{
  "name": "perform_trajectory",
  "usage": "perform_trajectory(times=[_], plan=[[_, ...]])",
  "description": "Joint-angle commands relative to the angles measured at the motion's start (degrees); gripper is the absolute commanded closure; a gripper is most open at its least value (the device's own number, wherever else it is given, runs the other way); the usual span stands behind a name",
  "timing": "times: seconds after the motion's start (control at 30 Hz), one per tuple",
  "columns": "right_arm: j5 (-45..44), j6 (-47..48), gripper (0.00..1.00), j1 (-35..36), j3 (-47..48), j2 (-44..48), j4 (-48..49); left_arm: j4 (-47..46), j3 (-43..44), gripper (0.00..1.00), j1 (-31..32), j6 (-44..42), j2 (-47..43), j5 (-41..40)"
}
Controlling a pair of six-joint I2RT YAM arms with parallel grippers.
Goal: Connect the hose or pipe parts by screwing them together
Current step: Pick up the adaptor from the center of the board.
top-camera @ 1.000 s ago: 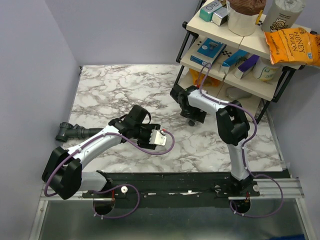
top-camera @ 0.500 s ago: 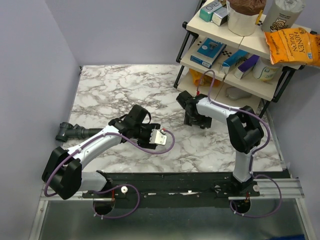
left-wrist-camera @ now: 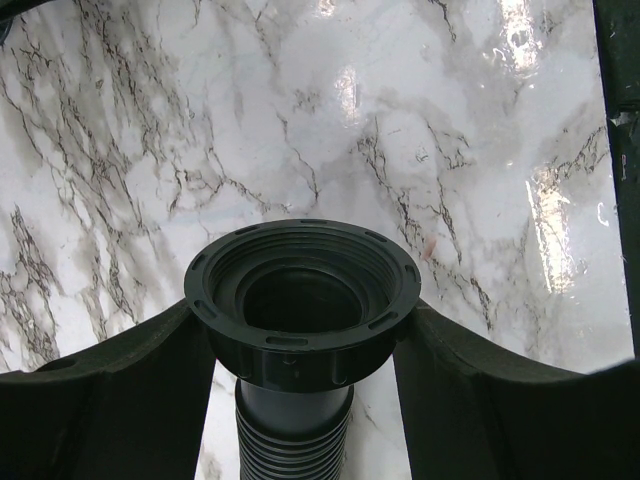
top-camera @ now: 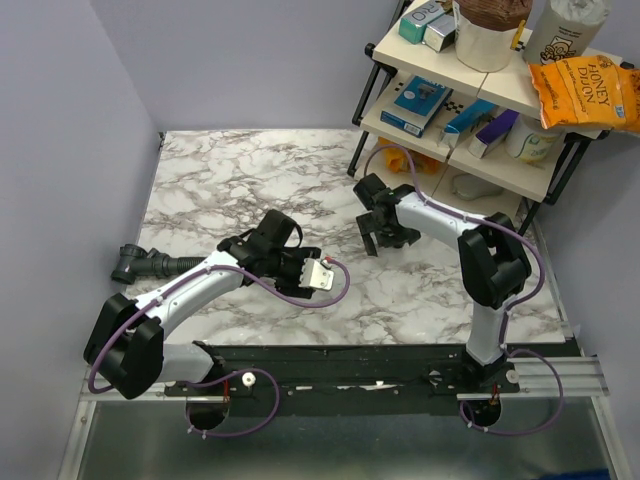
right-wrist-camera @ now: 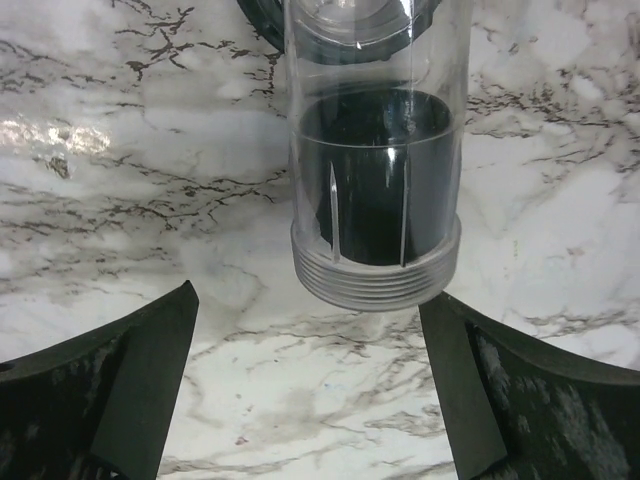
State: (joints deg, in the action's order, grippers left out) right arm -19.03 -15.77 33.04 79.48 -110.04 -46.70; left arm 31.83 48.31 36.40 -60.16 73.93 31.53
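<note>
left hand point(left-wrist-camera: 302, 330): clamped on hose point(top-camera: 185, 262) collar nut point(left-wrist-camera: 300, 270), mouth free for threading, rest trailing to worktop point(top-camera: 220, 170) left edge | right hand point(right-wrist-camera: 308, 310): wide apart, short of clear threaded end piece point(right-wrist-camera: 375, 200) mid-worktop, probably lining up a grab

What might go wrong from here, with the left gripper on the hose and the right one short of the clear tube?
1. The right gripper stands open short of the clear threaded tube, not touching it; the smooth round tube may roll or slip as the fingers close.
2. The left gripper holds the hose by its collar nut; the Y fitting at the far end sits at the left edge of the table, so pulling may drag it off.
</note>
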Motion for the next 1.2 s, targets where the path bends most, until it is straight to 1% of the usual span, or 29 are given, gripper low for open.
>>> perform_trajectory(times=[0.0, 0.13, 0.2, 0.27, 0.33, 0.47, 0.57, 0.7, 0.77, 0.93, 0.97, 1.03, 1.13, 1.17], plan=[[-3.99, 6.98, 0.0, -0.17, 4.18, 1.94, -3.57, 0.86, 1.87, 1.0, 0.16, -0.48, 0.07, 1.25], [-9.43, 8.12, 0.0, -0.17, 6.64, 1.32, -4.98, 1.21, 2.22, 1.0, 0.25, -0.57, 0.25, 1.17], [-9.98, 9.0, 0.0, -0.17, 5.78, 2.45, -2.19, 1.3, 2.14, 1.0, 0.25, -0.57, 0.25, 1.08], [-9.45, 11.63, 0.0, -0.25, 4.28, 3.95, 3.33, 1.13, 2.05, 1.0, 0.25, -0.57, 0.34, 1.08], [-8.32, 13.04, 0.0, -0.43, 4.89, 3.17, 5.38, 0.95, 2.05, 1.0, 0.25, -0.57, 0.34, 1.08], [-5.94, 14.72, 0.0, -1.48, 4.72, 0.44, 12.4, 0.86, 2.22, 1.0, 0.16, -0.31, 0.34, 0.9], [-2.95, 14.45, 0.0, -2.53, 3.84, -1.23, 16.1, 1.04, 2.22, 1.0, 0.25, -0.13, 0.25, 0.9], [-0.84, 13.05, 0.01, -3.85, 3.4, -3.69, 17.08, 0.95, 2.22, 1.0, 0.16, -0.04, 0.07, 1.08], [1.7, 11.91, 0.05, -4.21, 2.26, -4.22, 17.6, 0.86, 2.22, 1.0, 0.16, 0.04, -0.19, 1.08], [5.39, 9.18, 0.12, -4.3, 0.94, -5.36, 16.82, 1.12, 2.22, 1.0, 0.33, 0.39, -0.89, 1.52], [6.19, 8.83, 0.16, -4.3, 0.76, -5.62, 16.21, 0.95, 2.22, 1.0, 0.51, 0.66, -1.07, 1.52], [8.72, 7.34, 0.2, -4.3, 0.06, -5.36, 15.76, 0.77, 2.48, 1.0, 0.95, 1.1, -1.33, 1.61], [11.54, 5.41, 0.35, -4.38, -3.53, -3.7, 15.94, 1.21, 3.45, 1.0, 1.65, 1.98, -1.51, 2.22], [11.99, 4.7, 0.47, -4.3, -4.59, -3.17, 16.11, 1.65, 3.8, 1.0, 1.83, 2.06, -1.51, 2.31]])
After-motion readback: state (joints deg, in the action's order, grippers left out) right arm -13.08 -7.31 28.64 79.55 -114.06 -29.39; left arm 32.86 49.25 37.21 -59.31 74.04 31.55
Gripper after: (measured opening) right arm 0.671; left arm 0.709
